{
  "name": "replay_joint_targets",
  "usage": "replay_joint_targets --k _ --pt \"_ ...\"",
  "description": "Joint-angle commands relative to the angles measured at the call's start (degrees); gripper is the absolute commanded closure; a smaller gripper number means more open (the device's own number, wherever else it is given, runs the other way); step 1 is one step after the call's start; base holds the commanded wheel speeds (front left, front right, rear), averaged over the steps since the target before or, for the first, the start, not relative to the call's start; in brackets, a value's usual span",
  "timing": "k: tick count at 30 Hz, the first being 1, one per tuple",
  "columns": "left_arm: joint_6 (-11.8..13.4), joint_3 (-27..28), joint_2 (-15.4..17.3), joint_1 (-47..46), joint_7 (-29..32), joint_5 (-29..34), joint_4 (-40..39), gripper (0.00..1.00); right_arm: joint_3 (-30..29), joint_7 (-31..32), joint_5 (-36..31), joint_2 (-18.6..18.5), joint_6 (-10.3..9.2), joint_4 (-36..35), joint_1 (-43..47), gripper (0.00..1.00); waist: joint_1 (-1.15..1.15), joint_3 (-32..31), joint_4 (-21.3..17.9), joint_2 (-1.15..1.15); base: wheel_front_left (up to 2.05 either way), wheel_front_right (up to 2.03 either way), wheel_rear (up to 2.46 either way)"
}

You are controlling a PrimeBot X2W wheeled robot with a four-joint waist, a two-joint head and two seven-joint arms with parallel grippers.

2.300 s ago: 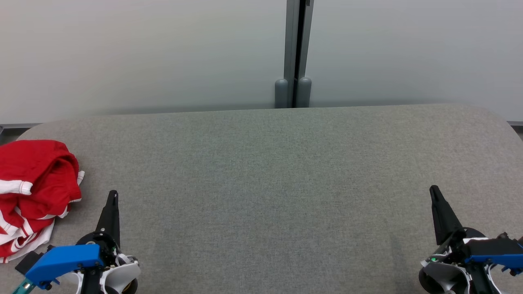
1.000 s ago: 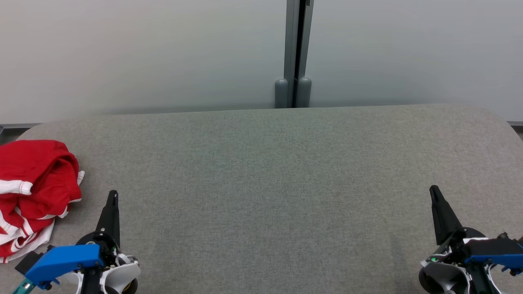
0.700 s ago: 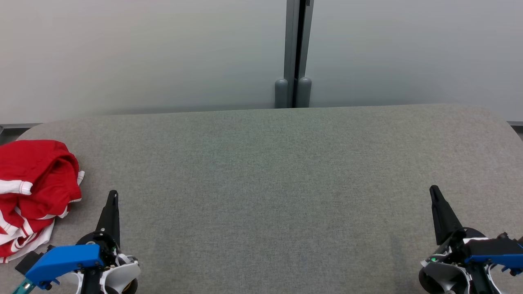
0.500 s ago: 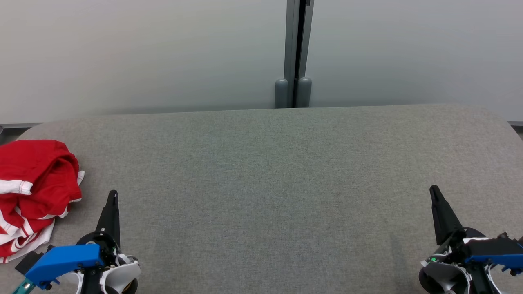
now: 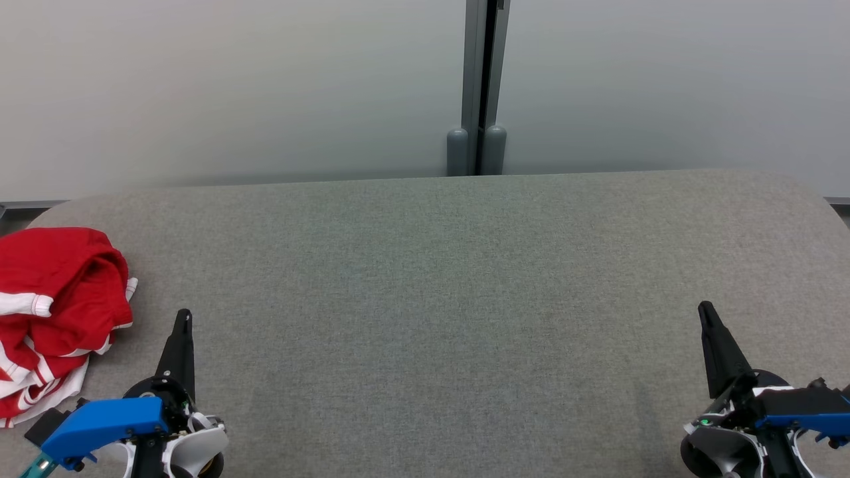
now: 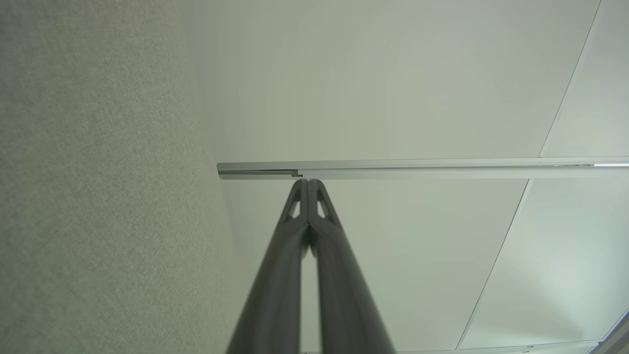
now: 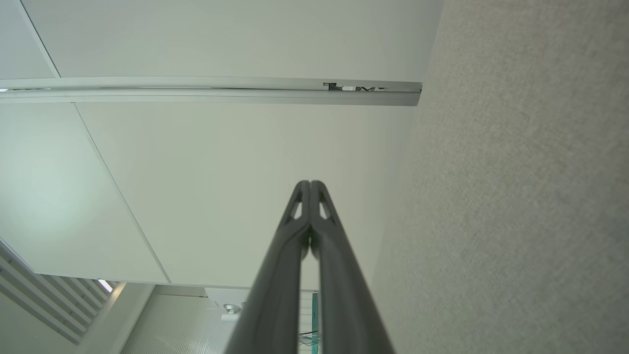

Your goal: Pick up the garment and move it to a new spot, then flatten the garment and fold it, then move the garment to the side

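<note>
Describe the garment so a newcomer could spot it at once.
A grey table spans the head view. At its left edge, beside the left gripper, lies the garment. It is a crumpled red heap with white stripes, against plain grey all around.

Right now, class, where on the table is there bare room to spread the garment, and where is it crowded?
Bare: the grey table between the left gripper and right gripper, back to the wall. Crowded: the left edge, where the crumpled red garment lies.
</note>
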Motion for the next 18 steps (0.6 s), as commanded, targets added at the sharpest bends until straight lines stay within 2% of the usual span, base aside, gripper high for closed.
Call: replay_joint_targets --k 1,18 --pt "-0.23 0.04 -0.04 -0.49 0.18 -0.15 -0.29 1.00 -0.11 0.28 0.17 -0.35 0.02 -0.19 0.73 1.00 0.00 0.00 0.00 0.00 0.00 0.00 0.00" --pt "-0.23 0.04 -0.04 -0.49 0.18 -0.15 -0.29 1.00 -0.11 0.28 0.17 -0.35 0.02 -0.19 0.73 1.00 0.00 0.00 0.00 0.00 0.00 0.00 0.00"
